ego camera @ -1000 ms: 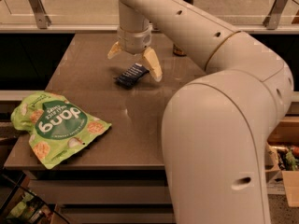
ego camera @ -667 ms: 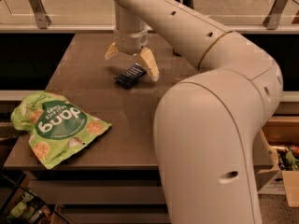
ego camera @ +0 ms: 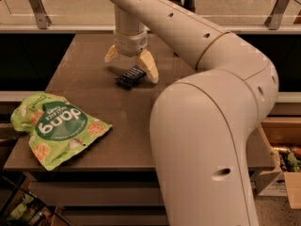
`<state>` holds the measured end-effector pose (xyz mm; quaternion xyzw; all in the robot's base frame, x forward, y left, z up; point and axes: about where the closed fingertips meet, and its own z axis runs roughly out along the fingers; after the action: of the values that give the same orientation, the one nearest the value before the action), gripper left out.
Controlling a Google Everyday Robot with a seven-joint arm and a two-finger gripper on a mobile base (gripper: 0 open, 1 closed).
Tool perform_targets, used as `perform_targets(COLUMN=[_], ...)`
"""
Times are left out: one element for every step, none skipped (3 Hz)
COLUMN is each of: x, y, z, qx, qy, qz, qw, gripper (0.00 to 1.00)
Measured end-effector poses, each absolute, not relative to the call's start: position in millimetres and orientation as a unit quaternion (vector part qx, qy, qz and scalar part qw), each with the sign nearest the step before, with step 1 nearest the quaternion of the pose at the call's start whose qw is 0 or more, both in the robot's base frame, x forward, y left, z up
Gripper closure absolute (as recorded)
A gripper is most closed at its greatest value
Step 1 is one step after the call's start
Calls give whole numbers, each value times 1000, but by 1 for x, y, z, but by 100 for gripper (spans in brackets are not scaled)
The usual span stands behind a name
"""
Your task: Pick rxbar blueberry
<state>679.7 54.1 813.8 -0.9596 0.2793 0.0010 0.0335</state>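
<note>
The rxbar blueberry (ego camera: 130, 76) is a small flat dark navy bar lying on the brown table (ego camera: 94, 79), near its middle back. My gripper (ego camera: 131, 62) hangs just above it, fingers spread wide apart, one cream fingertip (ego camera: 149, 67) at the bar's right end and the other (ego camera: 111, 53) to its upper left. The gripper is open and holds nothing. The big white arm (ego camera: 202, 126) fills the right side of the view and hides the table's right part.
A large green snack bag (ego camera: 55, 128) lies flat at the table's front left corner. A glass railing with metal posts (ego camera: 37, 1) runs behind the table. A cardboard box (ego camera: 282, 159) with items sits on the floor at the right.
The arm and gripper have shifted a little to the left over the bar. The bar and the green bag have not moved.
</note>
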Motion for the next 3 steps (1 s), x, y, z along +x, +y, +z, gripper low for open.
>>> perform_targets(x=[679,685,689], y=[46,51,54], z=[812,810,807], qx=[-957,-957,-957], qy=[287,287,287], qz=[2,-4,-8], qw=[34,43,48], gripper=[0,18,41])
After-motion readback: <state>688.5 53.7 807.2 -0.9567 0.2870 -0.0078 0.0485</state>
